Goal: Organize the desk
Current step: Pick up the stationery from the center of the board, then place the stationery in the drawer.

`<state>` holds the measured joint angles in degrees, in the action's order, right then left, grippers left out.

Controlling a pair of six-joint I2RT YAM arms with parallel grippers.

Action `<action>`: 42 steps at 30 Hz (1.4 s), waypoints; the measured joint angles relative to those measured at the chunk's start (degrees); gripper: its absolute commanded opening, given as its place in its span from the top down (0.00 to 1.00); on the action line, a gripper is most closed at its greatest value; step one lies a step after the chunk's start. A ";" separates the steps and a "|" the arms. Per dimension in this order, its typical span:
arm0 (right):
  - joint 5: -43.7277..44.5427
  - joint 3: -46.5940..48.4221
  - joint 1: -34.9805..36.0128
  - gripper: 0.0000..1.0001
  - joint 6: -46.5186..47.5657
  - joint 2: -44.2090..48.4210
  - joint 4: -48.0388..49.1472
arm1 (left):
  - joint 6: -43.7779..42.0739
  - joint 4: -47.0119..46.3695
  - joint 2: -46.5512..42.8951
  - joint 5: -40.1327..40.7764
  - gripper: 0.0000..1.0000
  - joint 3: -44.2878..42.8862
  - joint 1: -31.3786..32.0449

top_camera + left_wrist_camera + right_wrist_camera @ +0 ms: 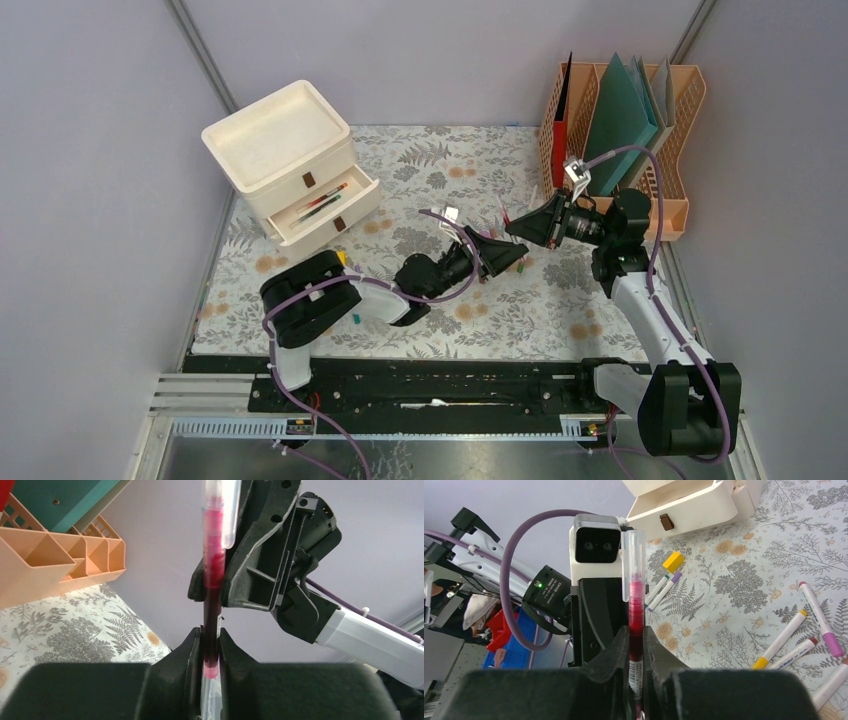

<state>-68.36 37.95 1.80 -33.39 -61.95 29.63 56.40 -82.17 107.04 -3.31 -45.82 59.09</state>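
Clamping the same red pen [636,610], the left gripper [210,639] and right gripper [636,639] both pinch its barrel. It is held above the desk [430,170].

The left arm [380,300] reaches forward and to the right from its base, elbow low, wrist turned so that its tool [210,645] points toward the other arm. The right arm [650,310] rises steeply from its base, bends at the wrist and aims its tool [636,645] leftward. The two tools meet tip to tip near the middle. Each has its fingers pressed on either side of the same red pen [212,605], close together along its barrel.
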 measured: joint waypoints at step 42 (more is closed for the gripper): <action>1.36 0.52 -0.15 0.00 15.69 0.55 -13.03 | -52.48 106.05 -20.59 58.53 1.00 -17.57 -8.92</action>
<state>-67.00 38.48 1.65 -17.69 -61.41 16.60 3.92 23.88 86.46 55.22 -63.40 50.17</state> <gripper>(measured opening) 0.994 0.071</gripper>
